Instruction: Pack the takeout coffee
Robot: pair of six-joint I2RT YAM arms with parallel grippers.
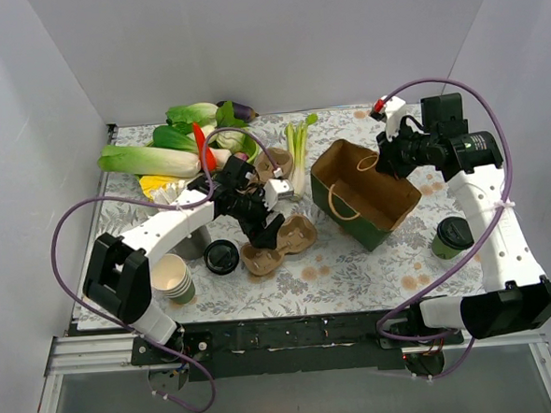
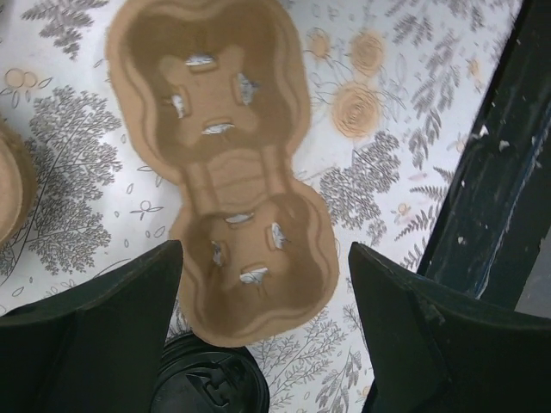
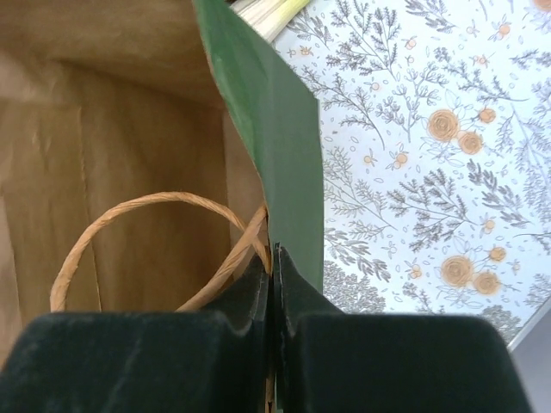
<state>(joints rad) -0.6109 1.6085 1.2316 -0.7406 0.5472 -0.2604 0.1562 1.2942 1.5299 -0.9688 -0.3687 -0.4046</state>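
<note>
While the takeout coffee (image 1: 452,237) is left standing with its lid on at the right side of the table, just beside the right arm and outside the paper bag (image 1: 364,194), nothing can be called packed yet. The bag's green wall is pinched by the right gripper (image 3: 273,258), jaws pressed flat together on it, right next to the twine handle (image 3: 146,211).

What could go wrong, probably: thin paper is being gripped, so the rim could be torn, or the whole bag dragged or tipped, if it gets pulled too hard. The cup could also be clipped by the right arm, since it's so close by.

Containers: only bare brown paper and the handle loop are seen inside the bag, as far as the wrist view reaches. Further left, the cardboard cup carrier (image 2: 232,181) is hovered over by the left gripper (image 2: 265,258), jaws spread wide and nothing held. Both wells are empty. A loose black lid (image 1: 221,257) is seen just beside it.
</note>
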